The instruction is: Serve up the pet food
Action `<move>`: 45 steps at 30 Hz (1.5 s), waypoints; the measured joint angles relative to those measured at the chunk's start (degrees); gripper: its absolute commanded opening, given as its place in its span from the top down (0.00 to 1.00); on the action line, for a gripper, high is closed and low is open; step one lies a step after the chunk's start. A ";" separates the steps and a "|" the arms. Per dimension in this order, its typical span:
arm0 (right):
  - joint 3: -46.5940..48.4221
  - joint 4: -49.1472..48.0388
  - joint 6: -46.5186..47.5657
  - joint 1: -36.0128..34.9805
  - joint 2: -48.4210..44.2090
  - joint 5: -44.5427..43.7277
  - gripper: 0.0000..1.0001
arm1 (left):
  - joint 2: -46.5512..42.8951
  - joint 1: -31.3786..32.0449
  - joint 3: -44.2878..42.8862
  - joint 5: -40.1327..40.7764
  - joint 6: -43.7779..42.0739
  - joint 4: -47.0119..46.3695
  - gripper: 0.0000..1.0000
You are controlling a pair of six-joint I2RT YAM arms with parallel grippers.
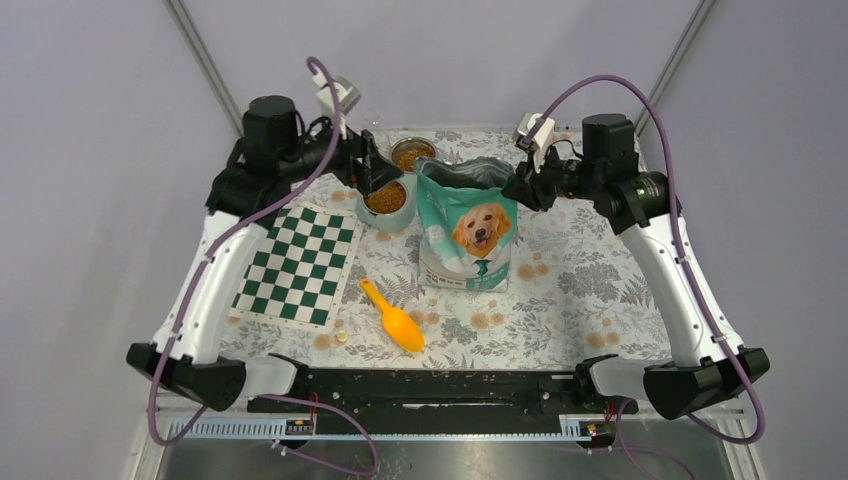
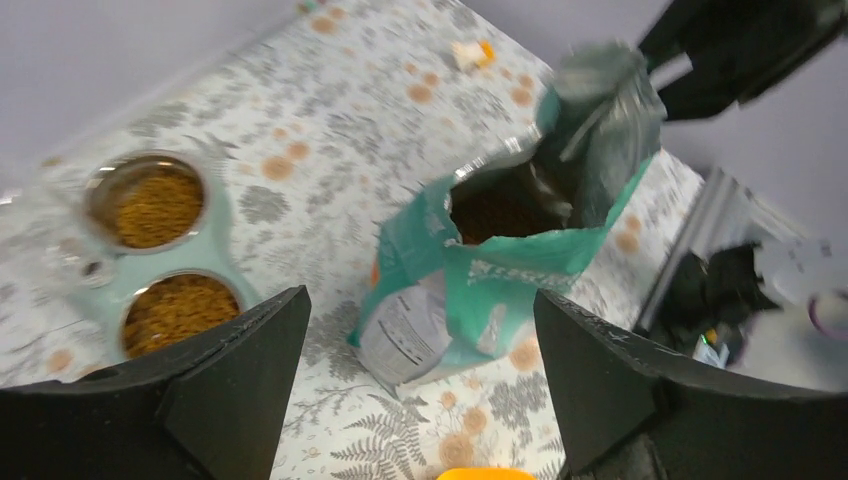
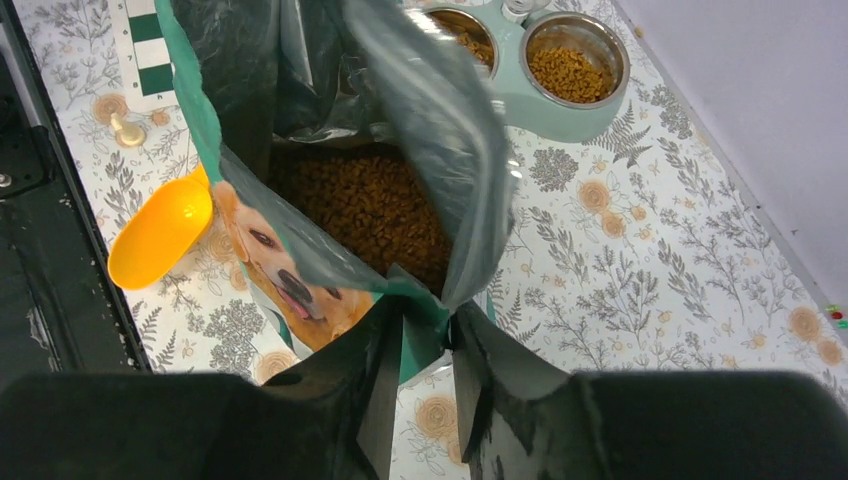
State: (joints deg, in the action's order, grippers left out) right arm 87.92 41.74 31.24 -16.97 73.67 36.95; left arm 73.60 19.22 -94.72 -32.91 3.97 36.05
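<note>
The teal-and-white pouch (image 1: 468,230) with a golden dog stands open mid-table, brown kibble (image 3: 375,205) showing inside. My right gripper (image 3: 430,320) is slightly open around the pouch's upper right corner; in the top view it (image 1: 520,188) sits at the pouch's right top. My left gripper (image 1: 372,178) is open and empty, hovering over the mint double bowl (image 1: 392,205). Both steel bowls hold kibble (image 2: 158,205), (image 2: 178,310). The pouch shows in the left wrist view (image 2: 500,270), ahead of the open fingers. The orange scoop (image 1: 396,318) lies empty on the cloth in front of the pouch.
A green-and-white chessboard mat (image 1: 298,262) lies at the left. A floral cloth (image 1: 590,280) covers the table. A small clear bottle (image 3: 520,8) stands by the bowls. A black rail (image 1: 430,385) runs along the near edge.
</note>
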 measured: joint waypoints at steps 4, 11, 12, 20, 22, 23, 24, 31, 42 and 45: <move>0.07 -0.48 -0.90 0.20 -0.52 0.02 0.46 | 4.26 0.00 2.54 -9.31 -4.15 -0.46 0.15; 0.09 -0.48 -0.46 0.22 -0.57 0.61 0.43 | 6.62 0.02 9.46 -17.53 -11.26 -6.40 0.14; 0.09 -0.48 -0.17 0.22 -0.57 0.90 0.43 | 6.60 0.02 10.56 -18.56 -12.41 -8.52 0.13; 1.29 -0.50 2.23 0.22 0.70 2.27 0.46 | 6.51 0.07 14.51 -22.88 -18.69 -20.20 0.13; 1.97 -0.39 2.93 0.22 1.38 2.80 0.49 | 6.97 0.17 14.12 -23.71 -19.78 -21.75 0.13; 2.29 -0.33 3.32 0.22 1.66 3.08 0.50 | 7.32 0.20 13.97 -24.00 -20.28 -22.69 0.13; 2.73 -0.13 3.69 0.22 2.01 3.30 0.51 | 7.85 0.24 13.81 -24.33 -20.70 -23.47 0.14; 4.17 1.16 6.01 0.24 3.34 4.70 0.71 | 10.16 0.92 13.70 -27.54 -22.03 -26.58 0.38; 4.94 2.91 7.85 0.26 3.43 3.08 1.00 | 10.60 0.57 8.72 -31.95 -23.85 -25.59 1.00; 5.64 3.50 7.85 0.20 3.41 1.38 1.00 | 10.60 -0.13 6.58 -31.93 -26.86 -21.27 1.00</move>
State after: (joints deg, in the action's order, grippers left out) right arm 93.56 45.23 39.09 -16.78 77.08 38.33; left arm 84.20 19.09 -88.14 -64.84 -22.90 14.79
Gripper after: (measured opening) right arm 0.026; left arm 0.011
